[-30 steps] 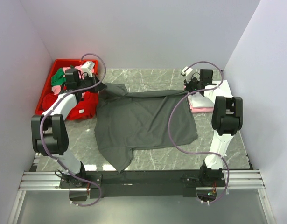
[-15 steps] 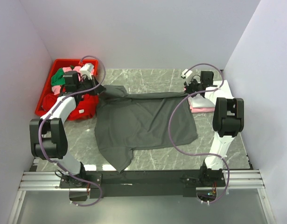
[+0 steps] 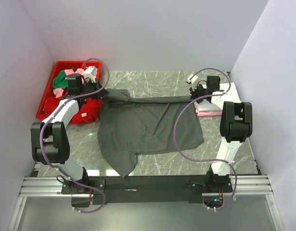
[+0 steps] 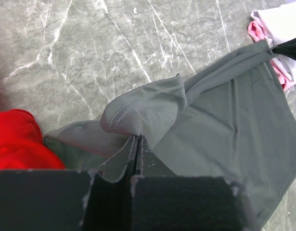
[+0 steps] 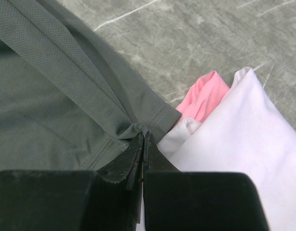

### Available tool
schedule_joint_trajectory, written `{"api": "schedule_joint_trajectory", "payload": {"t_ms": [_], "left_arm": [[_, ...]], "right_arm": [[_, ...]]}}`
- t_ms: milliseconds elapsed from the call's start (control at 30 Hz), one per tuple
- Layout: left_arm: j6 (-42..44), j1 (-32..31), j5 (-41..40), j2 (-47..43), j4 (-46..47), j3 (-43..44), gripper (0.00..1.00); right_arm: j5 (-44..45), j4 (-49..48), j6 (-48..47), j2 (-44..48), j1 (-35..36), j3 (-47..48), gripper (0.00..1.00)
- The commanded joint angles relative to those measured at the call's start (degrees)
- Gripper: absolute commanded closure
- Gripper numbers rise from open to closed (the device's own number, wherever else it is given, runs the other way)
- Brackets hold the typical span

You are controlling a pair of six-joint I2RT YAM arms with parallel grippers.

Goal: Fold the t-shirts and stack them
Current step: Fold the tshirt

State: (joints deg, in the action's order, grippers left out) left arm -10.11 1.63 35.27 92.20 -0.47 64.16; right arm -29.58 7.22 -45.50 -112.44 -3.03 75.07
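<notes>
A large dark grey t-shirt (image 3: 148, 127) lies spread across the marble table, its far edge pulled taut between both arms. My left gripper (image 3: 103, 91) is shut on the shirt's far-left corner (image 4: 138, 120), which bunches up at the fingertips. My right gripper (image 3: 195, 94) is shut on the hemmed far-right corner (image 5: 138, 126), beside a folded stack of a white t-shirt (image 5: 239, 139) over a pink t-shirt (image 5: 203, 98). A red t-shirt (image 3: 87, 109) hangs over the bin's edge, with green and pink shirts (image 3: 61, 81) inside.
A red plastic bin (image 3: 50, 79) stands at the far left against the wall. The folded stack (image 3: 208, 107) sits at the far right by the right arm. White walls close in three sides. Bare marble (image 4: 90, 53) lies beyond the grey shirt's far edge.
Both grippers have moved slightly toward the near side, leaving the grey shirt's far edge about the same. The grips have not changed.
</notes>
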Motion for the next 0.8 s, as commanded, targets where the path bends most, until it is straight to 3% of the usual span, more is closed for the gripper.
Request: {"api": "schedule_joint_trajectory", "payload": {"t_ms": [0, 767], "left_arm": [[1.9, -1.3, -1.2, 0.2, -1.0, 0.1, 0.99], [3.8, -5.1, -12.8, -4.0, -6.3, -2.4, 0.99]], "right_arm": [[-0.7, -1.1, -0.2, 4.1, -0.6, -0.7, 1.00], [-1.4, -0.4, -0.7, 5.7, -0.8, -2.6, 1.00]]}}
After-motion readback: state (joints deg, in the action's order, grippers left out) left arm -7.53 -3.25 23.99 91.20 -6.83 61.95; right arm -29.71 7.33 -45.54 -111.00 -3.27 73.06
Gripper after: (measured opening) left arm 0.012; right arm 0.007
